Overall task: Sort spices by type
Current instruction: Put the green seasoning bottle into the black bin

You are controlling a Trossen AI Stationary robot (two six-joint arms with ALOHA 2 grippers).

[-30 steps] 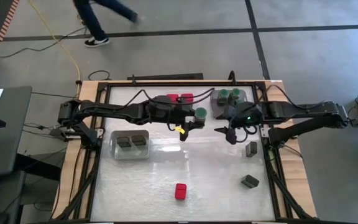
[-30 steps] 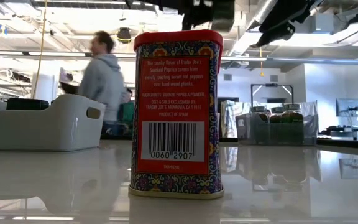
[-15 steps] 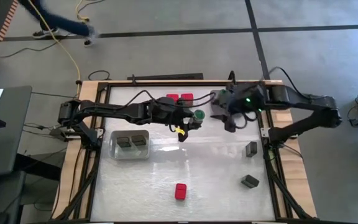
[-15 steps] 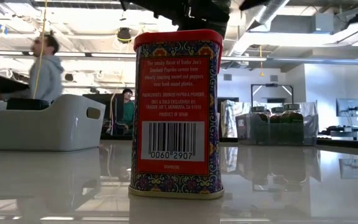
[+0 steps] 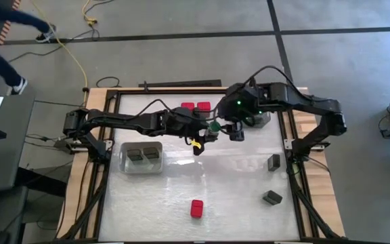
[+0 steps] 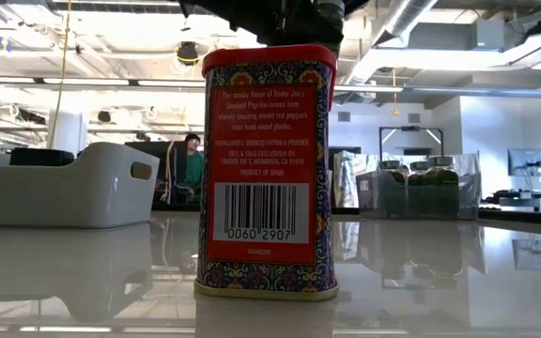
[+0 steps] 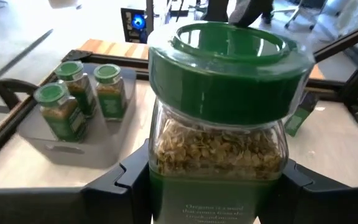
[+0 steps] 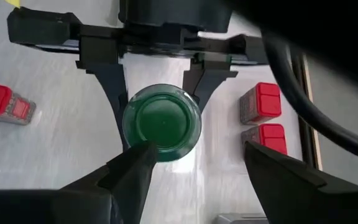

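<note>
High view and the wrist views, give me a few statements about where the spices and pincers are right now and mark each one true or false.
1. The left pincer is shut on a green-lidded jar. True.
2. The right pincer holds a red tin. False: its fingers stand open and empty beside the held jar's lid.
3. Three green-lidded jars stand in the grey tray. True.
4. The clear tray holds red tins. False: it holds two dark tins.
5. One red tin stands alone near the table's front edge. True.
</note>
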